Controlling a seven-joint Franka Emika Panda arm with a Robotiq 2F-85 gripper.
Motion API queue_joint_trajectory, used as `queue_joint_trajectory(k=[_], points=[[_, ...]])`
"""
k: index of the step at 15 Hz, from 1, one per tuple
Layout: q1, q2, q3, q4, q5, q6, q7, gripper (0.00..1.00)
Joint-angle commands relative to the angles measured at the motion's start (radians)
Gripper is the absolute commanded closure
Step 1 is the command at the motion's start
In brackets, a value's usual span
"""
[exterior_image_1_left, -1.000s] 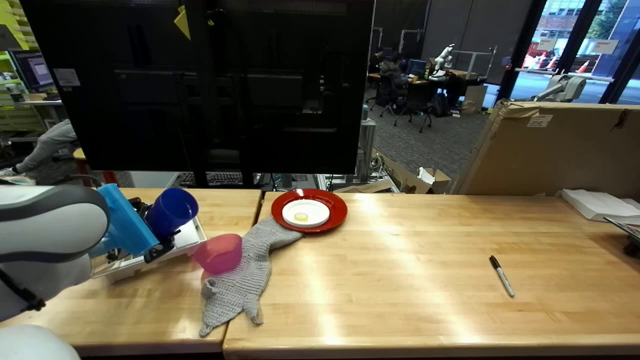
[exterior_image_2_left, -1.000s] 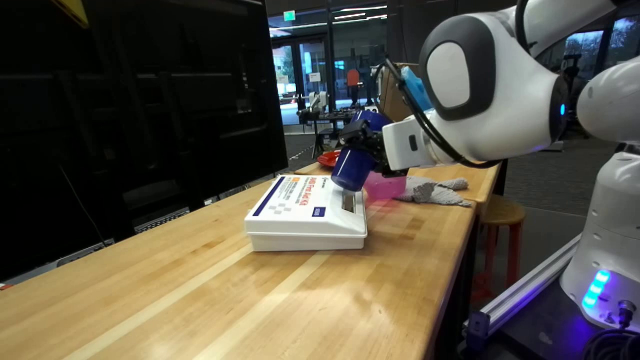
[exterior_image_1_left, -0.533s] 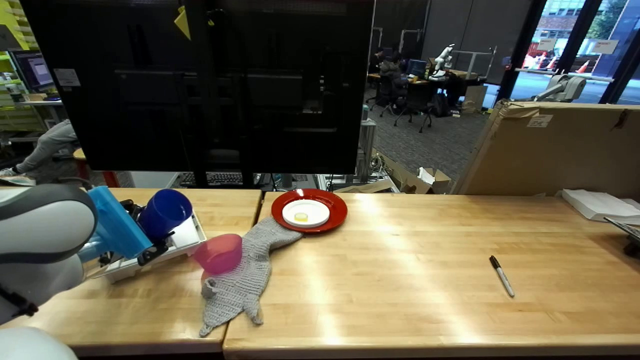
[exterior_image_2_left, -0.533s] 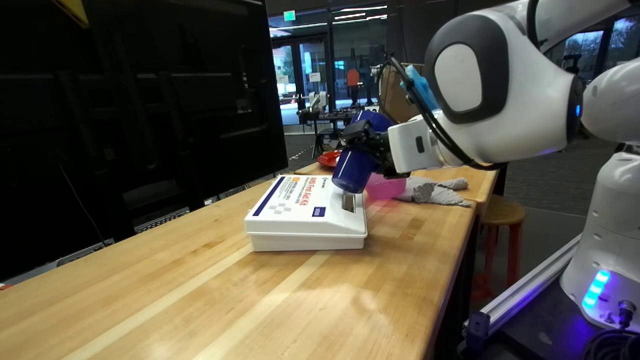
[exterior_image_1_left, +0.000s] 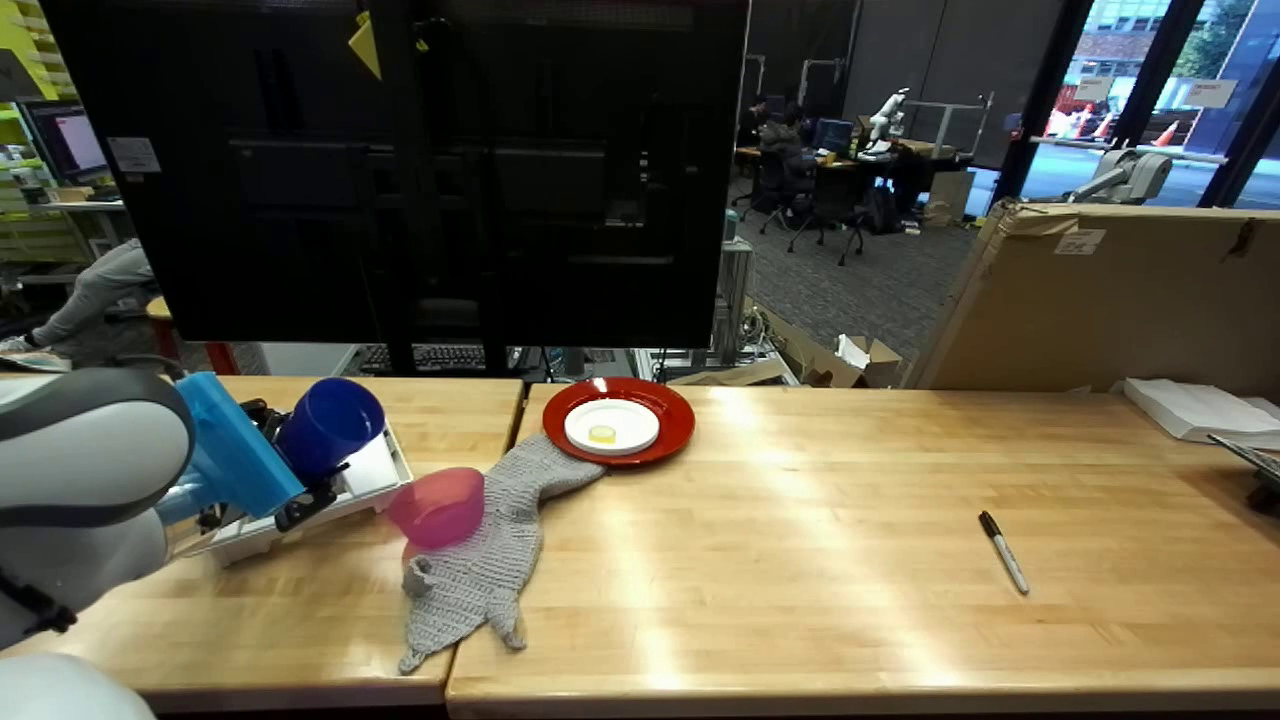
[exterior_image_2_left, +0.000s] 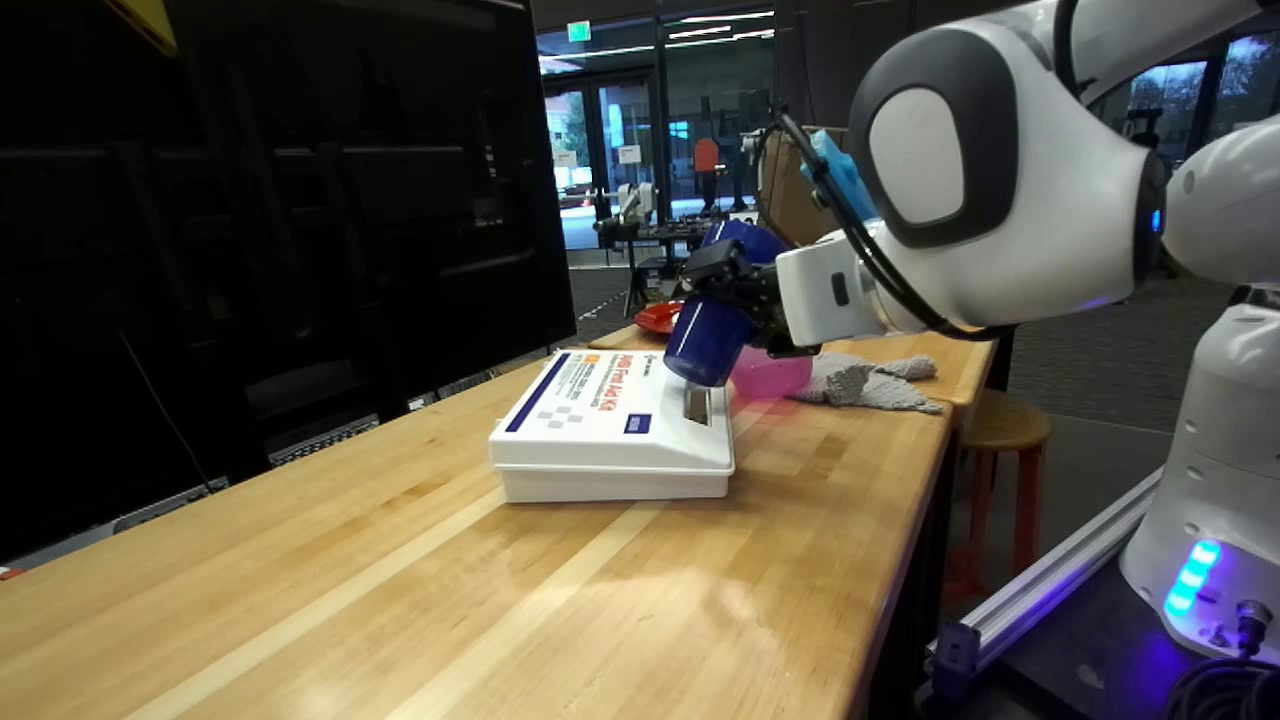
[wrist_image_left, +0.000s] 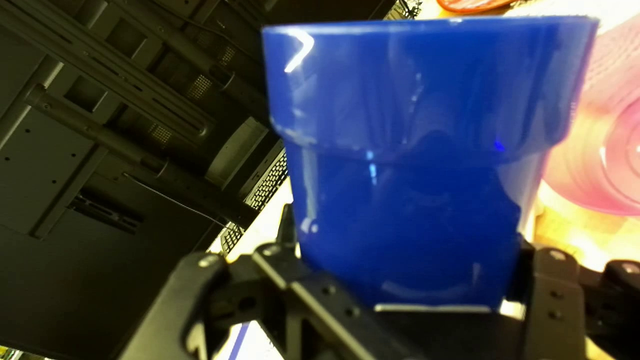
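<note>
Right now, a long wooden table (exterior_image_2_left: 400, 580) runs under the things, a big black screen (exterior_image_1_left: 300, 250) stands behind it, and a white robot arm (exterior_image_2_left: 1070, 210) reaches over it. Below the arm's tip is a white first aid box (exterior_image_2_left: 600, 445). Above this box, the gripper (wrist_image_left: 406, 232) is pinching a blue cup (wrist_image_left: 415, 125) from both sides, and the cup is tipped over sideways. I cannot tell if it touches the box lid.

So the step in hand looks like holding the cup. I think the next move calls for a firm squeeze and slow going, because the cup looks smooth and the box is so near under it.

Each view has its own bits to show. From the wrist, the dark bars (wrist_image_left: 97, 131) on the screen are plain, but not the inside of the cup. In an exterior view, the red words (exterior_image_2_left: 610, 383) on the box can be read, yet only a bit of the red plate (exterior_image_2_left: 655, 318) peeks out. In an exterior view, the blue cup (exterior_image_1_left: 330, 425) shows its round mouth, and the whole red plate (exterior_image_1_left: 677, 425) is there too. Both exterior views show a gray cloth (exterior_image_1_left: 505, 520) and a pink bowl (exterior_image_1_left: 437, 508) next to it. Only with the whole plate in sight do I find the white dish (exterior_image_1_left: 625, 412) on it, a pen (exterior_image_1_left: 1004, 553) well apart, and a tiny yellow thing (exterior_image_1_left: 602, 434) that seems to be in the dish.
</note>
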Motion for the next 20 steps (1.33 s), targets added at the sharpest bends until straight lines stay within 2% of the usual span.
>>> queue_joint_trajectory(k=[1, 11, 12, 17, 20], points=[[0.000, 0.000, 0.000, 0.000, 0.000, 0.000, 0.000, 0.17], [0.000, 0.000, 0.000, 0.000, 0.000, 0.000, 0.000, 0.17], [0.002, 0.007, -0.003, 0.002, -0.003, -0.003, 0.004, 0.42], [0.008, 0.054, -0.034, 0.007, -0.040, -0.024, 0.016, 0.42], [0.019, 0.068, -0.076, 0.004, -0.061, -0.051, 0.031, 0.42]])
